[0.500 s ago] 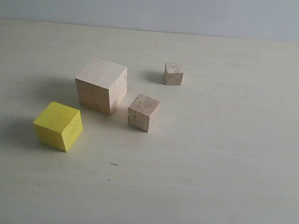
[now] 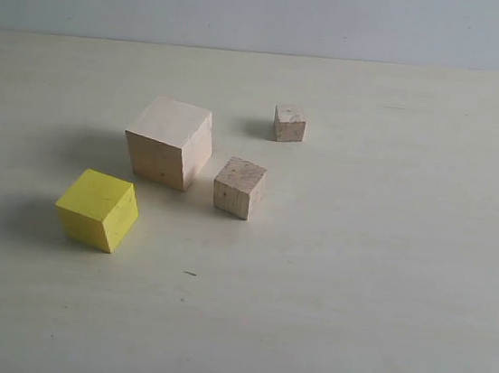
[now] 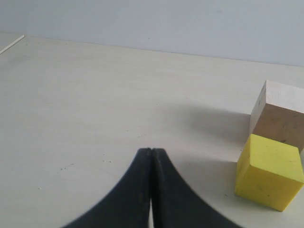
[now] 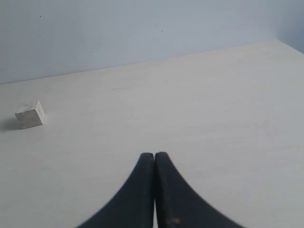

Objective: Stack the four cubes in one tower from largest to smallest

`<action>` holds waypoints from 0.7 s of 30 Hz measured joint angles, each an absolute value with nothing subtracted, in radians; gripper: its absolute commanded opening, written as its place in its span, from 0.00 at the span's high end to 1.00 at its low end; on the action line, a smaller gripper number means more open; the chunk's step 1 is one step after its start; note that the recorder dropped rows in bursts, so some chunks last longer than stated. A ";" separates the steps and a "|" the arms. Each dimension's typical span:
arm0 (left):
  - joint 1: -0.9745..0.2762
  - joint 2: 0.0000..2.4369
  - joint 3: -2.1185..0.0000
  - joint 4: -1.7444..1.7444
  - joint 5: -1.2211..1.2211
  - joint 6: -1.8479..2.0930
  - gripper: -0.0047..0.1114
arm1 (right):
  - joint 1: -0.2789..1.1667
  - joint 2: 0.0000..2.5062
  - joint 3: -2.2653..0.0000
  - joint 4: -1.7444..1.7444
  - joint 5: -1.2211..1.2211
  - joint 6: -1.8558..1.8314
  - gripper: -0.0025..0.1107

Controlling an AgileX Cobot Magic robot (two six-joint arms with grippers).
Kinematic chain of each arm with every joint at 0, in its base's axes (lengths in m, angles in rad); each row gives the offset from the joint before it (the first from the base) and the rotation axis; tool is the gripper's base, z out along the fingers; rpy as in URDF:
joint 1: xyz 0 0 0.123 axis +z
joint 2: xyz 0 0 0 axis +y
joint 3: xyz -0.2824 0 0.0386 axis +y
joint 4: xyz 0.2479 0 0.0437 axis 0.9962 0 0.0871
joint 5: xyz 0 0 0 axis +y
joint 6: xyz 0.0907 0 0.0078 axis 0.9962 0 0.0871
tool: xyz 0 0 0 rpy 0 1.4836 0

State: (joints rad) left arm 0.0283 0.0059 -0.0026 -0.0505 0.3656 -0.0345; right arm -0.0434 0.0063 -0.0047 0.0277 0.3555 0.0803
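Yellow cube (image 2: 96,210) sits near large wood cube (image 2: 169,141), medium cube (image 2: 238,187) beside it.

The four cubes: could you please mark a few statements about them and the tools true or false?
1. The large wood cube, yellow cube, medium wood cube and small wood cube each stand alone on the table. True.
2. The yellow cube is stacked on the large wood cube. False: they stand apart.
3. The medium wood cube is right of the large one in the exterior view. True.
4. Both tools are open. False: the left tool and right tool are shut, empty.
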 measured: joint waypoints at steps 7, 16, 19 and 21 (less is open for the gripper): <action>0.028 0.006 -0.003 -0.051 0.366 -0.034 0.96 | -0.043 0.006 -0.005 0.028 0.355 0.080 0.98; 0.028 0.006 0.001 -0.051 0.000 -0.034 0.96 | -0.043 0.006 -0.005 0.028 0.053 0.080 0.98; 0.028 0.006 0.001 -0.051 -0.106 -0.034 0.96 | -0.043 0.006 -0.005 0.028 -0.076 0.080 0.98; 0.028 0.006 0.001 -0.051 -0.115 -0.034 0.96 | -0.043 0.006 -0.005 0.028 -0.106 0.080 0.98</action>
State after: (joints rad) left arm 0.0283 0.0059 0.0014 -0.0505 -0.1148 -0.0345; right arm -0.0434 0.0063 -0.0047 0.0277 -0.1061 0.0803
